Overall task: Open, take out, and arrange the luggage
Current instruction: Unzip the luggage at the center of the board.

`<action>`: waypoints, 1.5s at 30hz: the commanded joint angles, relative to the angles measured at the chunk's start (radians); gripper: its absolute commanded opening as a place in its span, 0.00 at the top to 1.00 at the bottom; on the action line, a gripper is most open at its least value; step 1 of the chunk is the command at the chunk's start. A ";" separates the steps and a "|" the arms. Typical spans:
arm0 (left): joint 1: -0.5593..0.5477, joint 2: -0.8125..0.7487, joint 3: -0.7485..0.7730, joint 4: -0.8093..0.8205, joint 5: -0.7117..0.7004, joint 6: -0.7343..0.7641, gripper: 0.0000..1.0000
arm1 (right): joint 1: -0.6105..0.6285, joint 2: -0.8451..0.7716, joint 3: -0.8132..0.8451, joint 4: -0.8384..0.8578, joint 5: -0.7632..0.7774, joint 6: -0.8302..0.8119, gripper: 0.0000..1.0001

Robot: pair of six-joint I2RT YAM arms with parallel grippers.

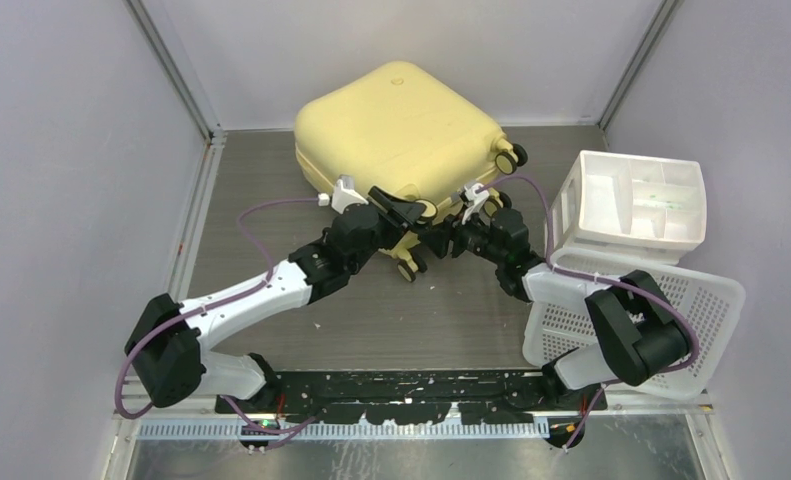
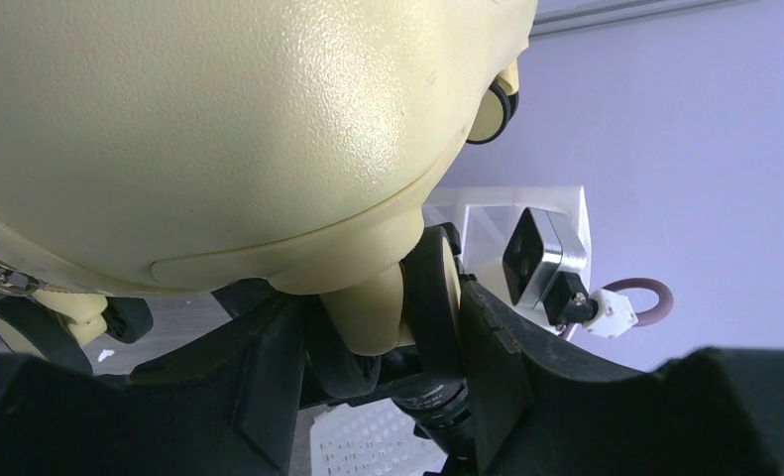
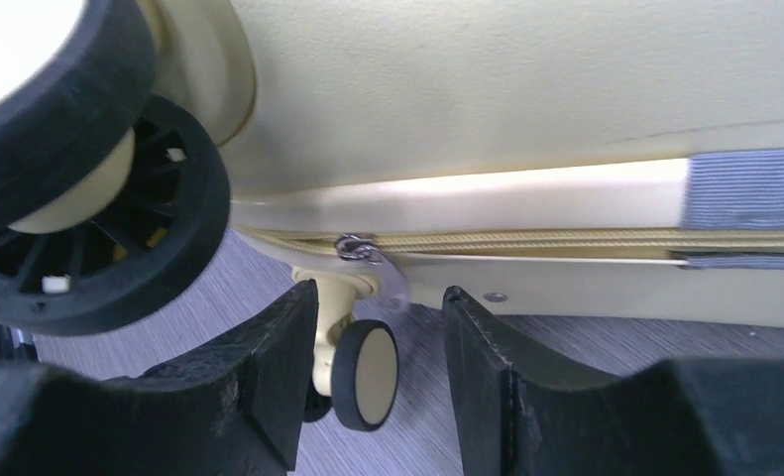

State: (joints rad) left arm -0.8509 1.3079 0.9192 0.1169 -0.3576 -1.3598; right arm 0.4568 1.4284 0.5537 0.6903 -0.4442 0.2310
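The luggage (image 1: 401, 125), a pale yellow hard-shell suitcase, lies flat at the back middle of the table with its caster wheels toward me. My left gripper (image 1: 411, 212) is at its near edge. In the left wrist view the left gripper (image 2: 380, 297) is shut on a black double caster wheel (image 2: 429, 297) under the shell (image 2: 219, 129). My right gripper (image 1: 468, 212) is just to the right, at the same edge. In the right wrist view the right gripper (image 3: 380, 317) stands open below the zipper pull (image 3: 365, 251), with nothing held. A caster wheel (image 3: 365, 372) shows farther off through the gap.
A white stacked drawer bin (image 1: 636, 200) stands at the right, with a white perforated basket (image 1: 696, 300) in front of it, under the right arm. Grey walls close in the table on the left, back and right. Another large caster wheel (image 3: 90, 228) hangs close to the right wrist camera.
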 commanded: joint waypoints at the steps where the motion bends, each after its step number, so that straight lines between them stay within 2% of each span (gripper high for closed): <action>1: 0.033 -0.039 0.163 0.406 -0.099 -0.018 1.00 | 0.047 -0.010 0.035 0.102 0.117 0.024 0.47; 7: 0.033 -0.029 0.171 0.406 -0.093 -0.022 1.00 | 0.056 -0.031 0.024 0.118 0.225 0.033 0.69; 10: 0.033 -0.029 0.167 0.410 -0.093 -0.026 1.00 | 0.057 -0.043 0.024 0.113 0.222 0.031 0.90; 13: 0.033 -0.035 0.159 0.414 -0.093 -0.026 1.00 | 0.053 -0.059 0.031 0.084 0.238 0.017 0.99; 21: 0.033 -0.097 0.100 0.396 -0.124 -0.003 1.00 | 0.004 -0.068 0.059 -0.019 0.237 -0.046 0.99; 29: 0.041 -0.183 0.026 0.371 -0.156 0.024 1.00 | -0.002 -0.050 0.084 -0.109 0.271 -0.176 0.99; 45: 0.086 -0.520 -0.188 0.171 -0.272 0.101 1.00 | -0.033 -0.046 0.108 -0.195 0.329 -0.348 0.99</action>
State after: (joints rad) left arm -0.7757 0.9394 0.6720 -0.0017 -0.4934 -1.3033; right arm 0.4503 1.3979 0.6304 0.5034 -0.2131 -0.0296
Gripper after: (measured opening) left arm 0.518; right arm 0.022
